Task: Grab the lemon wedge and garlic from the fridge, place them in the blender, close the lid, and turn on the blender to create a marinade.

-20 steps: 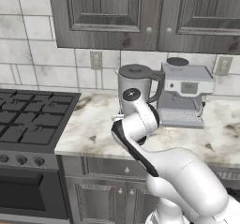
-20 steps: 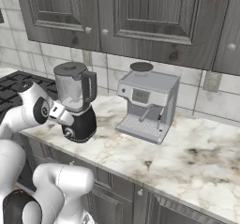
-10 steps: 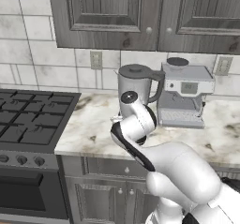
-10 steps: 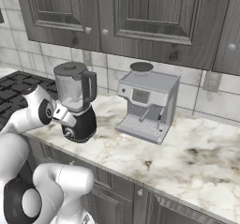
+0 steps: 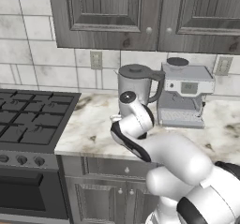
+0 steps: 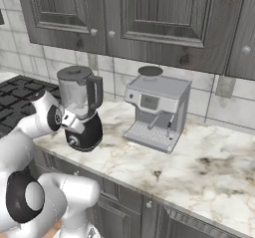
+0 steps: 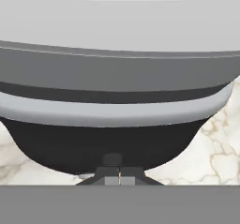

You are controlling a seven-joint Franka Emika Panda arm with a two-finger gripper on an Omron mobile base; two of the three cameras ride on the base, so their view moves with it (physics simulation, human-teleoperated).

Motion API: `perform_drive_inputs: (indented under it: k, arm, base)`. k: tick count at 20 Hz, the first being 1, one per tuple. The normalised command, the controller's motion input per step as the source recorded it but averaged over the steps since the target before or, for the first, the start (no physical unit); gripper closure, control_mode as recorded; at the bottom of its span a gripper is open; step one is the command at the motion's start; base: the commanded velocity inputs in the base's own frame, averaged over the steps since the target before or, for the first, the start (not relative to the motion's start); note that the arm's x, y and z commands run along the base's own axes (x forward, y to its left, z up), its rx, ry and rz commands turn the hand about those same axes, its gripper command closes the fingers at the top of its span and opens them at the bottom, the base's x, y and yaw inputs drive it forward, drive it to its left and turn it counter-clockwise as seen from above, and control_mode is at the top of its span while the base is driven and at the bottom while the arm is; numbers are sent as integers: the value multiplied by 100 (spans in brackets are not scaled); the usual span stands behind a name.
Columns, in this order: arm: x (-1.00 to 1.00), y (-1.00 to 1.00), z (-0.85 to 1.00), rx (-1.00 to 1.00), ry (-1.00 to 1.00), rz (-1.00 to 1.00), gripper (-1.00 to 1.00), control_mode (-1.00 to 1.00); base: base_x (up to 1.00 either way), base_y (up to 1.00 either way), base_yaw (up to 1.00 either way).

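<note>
While its fingers press together with nothing between them, the hand (image 7: 119,180) sits right against the black base of the blender (image 6: 81,107), whose lid (image 6: 72,73) tops the jar on the marble bench (image 6: 189,167).

The left base view looks forward and down from behind the arm's left side, over the stove (image 5: 33,120) and the marble desk (image 5: 93,129) toward the blender (image 5: 133,85) and coffee machine (image 5: 183,94) by the tiled wall. The right base view faces the same stretch of desk (image 6: 199,157) from the other side, sharing blender (image 6: 79,107), coffee machine (image 6: 157,110) and upper cabinets (image 6: 149,18). The hand view sits very near the blender's black base (image 7: 108,143), looking down along the end effector (image 7: 119,178) at it
</note>
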Motion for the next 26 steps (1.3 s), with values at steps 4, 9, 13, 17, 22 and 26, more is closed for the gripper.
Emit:
perform_drive_inputs:
  k: [4,9,13,17,22,26]
  arm:
    - [26,0,-18,0,0,-1,100,-100]
    - [26,0,-17,0,0,-2,100,-100]
    - [19,0,-28,0,0,-2,100,-100]
    - [6,0,-50,0,-10,-3,100,-100]
    - [1,0,-49,0,-20,-6,100,-100]
    - [11,-5,-26,0,-20,-6,100,-100]
  base:
    - [0,0,0]
    - [0,0,0]
    - [0,0,0]
    - [0,0,0]
    - [0,0,0]
    - [0,0,0]
